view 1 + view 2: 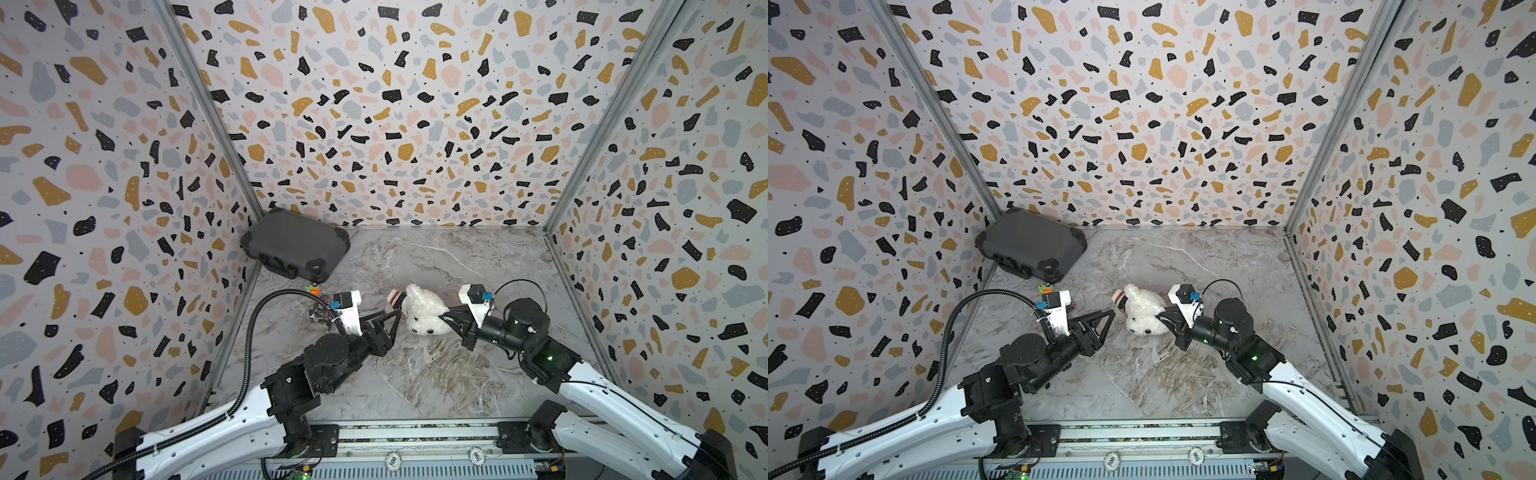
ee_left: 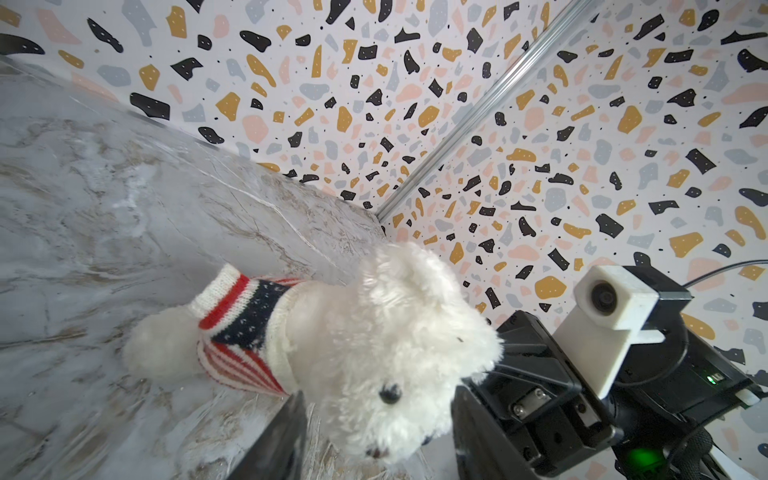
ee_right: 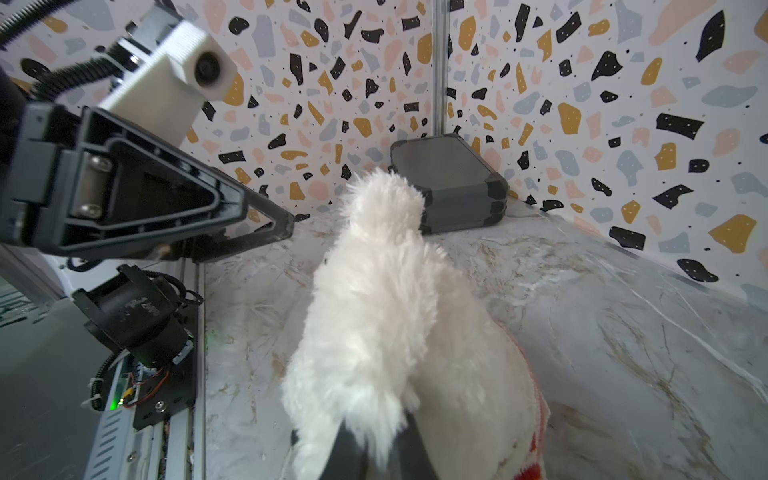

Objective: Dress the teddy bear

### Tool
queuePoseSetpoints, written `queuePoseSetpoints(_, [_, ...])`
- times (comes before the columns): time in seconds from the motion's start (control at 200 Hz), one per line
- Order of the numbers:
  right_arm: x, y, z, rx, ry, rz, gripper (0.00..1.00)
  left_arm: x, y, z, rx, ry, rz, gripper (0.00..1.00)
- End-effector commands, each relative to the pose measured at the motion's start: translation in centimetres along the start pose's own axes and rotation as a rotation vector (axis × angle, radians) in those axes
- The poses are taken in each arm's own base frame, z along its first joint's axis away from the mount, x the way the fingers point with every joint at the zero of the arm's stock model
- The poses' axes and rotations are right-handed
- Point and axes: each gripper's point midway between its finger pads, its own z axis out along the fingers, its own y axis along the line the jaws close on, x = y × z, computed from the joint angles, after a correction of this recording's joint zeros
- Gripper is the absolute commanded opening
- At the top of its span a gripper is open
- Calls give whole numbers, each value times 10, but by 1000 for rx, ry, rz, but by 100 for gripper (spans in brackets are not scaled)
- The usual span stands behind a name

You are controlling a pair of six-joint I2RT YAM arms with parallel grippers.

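**Item: teddy bear, held for dressing, sweater on the body**

Location. We find the teddy bear (image 1: 424, 313) hanging above the marble table (image 1: 415, 374) near the middle, between the two arms, muzzle toward the robot's base. The grey case (image 1: 295, 245) stands well apart in the far left corner.

Garment. The sweater (image 2: 245, 328), red-and-white stripes with a navy starred panel and cream ribbing, sits round the chest just below the neck. Bare white plush shows beyond the hem. We cannot tell whether both arms are through the sleeves.

Right gripper (image 3: 370, 449). Its jaws are pressed together on a tuft of white fur at the bear's head. We judge this an anchoring hold, so that the soft body does not swing while the knit is tugged.

Left gripper (image 1: 1108, 328). Its jaws are spread with nothing between them. It is just beside the sweater end of the bear and not touching it. We read it as placed on that side to take the hem or a cuff.

Progress. By our estimate the dressing is largely done, with straightening left.
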Motion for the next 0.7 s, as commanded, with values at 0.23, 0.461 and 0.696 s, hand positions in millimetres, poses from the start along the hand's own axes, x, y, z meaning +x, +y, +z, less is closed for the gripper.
queuePoseSetpoints(0.23, [-35, 7, -20, -186, -142, 89, 0, 14, 53, -9, -136, -52, -18, 54])
queuePoseSetpoints(0.461, [-40, 21, -26, -279, -157, 62, 0, 20, 67, -5, -153, -37, -60, 61])
queuePoseSetpoints(0.696, [-41, 33, -32, -341, -176, 40, 0, 13, 67, 0, -83, -63, -132, 63])
